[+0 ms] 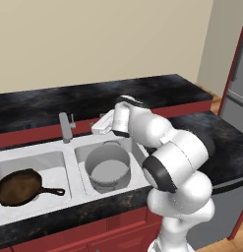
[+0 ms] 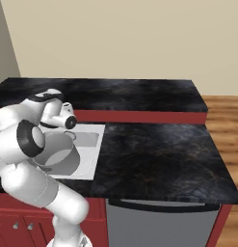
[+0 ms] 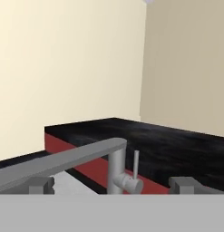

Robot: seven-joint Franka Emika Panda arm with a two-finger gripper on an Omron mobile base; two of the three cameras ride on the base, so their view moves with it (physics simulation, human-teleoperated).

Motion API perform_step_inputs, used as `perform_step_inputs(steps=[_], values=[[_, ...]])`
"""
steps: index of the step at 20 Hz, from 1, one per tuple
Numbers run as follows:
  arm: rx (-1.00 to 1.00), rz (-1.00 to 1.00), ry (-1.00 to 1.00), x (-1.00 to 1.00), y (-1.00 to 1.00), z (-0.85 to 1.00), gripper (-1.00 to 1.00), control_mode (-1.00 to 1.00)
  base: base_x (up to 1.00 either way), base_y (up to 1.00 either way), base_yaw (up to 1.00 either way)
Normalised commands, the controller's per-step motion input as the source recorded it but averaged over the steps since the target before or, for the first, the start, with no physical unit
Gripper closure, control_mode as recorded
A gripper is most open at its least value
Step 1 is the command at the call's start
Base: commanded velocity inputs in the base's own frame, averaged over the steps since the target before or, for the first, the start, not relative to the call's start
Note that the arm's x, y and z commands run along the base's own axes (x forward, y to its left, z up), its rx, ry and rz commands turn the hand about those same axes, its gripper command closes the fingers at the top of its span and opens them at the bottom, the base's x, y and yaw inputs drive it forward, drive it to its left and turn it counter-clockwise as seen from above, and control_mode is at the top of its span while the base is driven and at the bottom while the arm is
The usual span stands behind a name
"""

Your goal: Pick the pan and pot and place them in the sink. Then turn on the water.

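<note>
The grey pot (image 1: 108, 169) stands upright in the right basin of the white sink (image 1: 69, 152); the brown pan (image 1: 20, 186) lies flat in the left basin. Just beyond the pot, the gripper (image 3: 111, 185) points at the grey faucet (image 1: 66, 126), its tips spread wide, holding nothing. The black counter (image 1: 142, 93) runs behind.

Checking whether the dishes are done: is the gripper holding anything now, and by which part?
Nothing is held. The gripper is open, facing the faucet; pan and pot sit in the sink.
</note>
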Motion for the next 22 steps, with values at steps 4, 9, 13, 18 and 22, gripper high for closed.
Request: perform_step_inputs(steps=[4, 9, 13, 18, 22], values=[[0.0, 0.02, 0.0, 0.1, 0.01, 0.0, -1.0, -1.0, 0.0, 0.0, 0.0], [0.0, 0.0, 0.0, 0.01, 0.17, -0.14, -1.0, -1.0, 0.0, 0.0, 0.0], [0.0, 0.0, 0.0, 0.02, 0.26, -0.04, -1.0, -1.0, 0.0, 0.0, 0.0], [0.0, 0.0, 0.0, 0.25, 0.11, 0.0, -1.0, -1.0, 0.0, 0.0, 0.0], [0.0, 0.0, 0.0, 0.3, 0.06, 0.0, -1.0, -1.0, 0.0, 0.0, 0.0]])
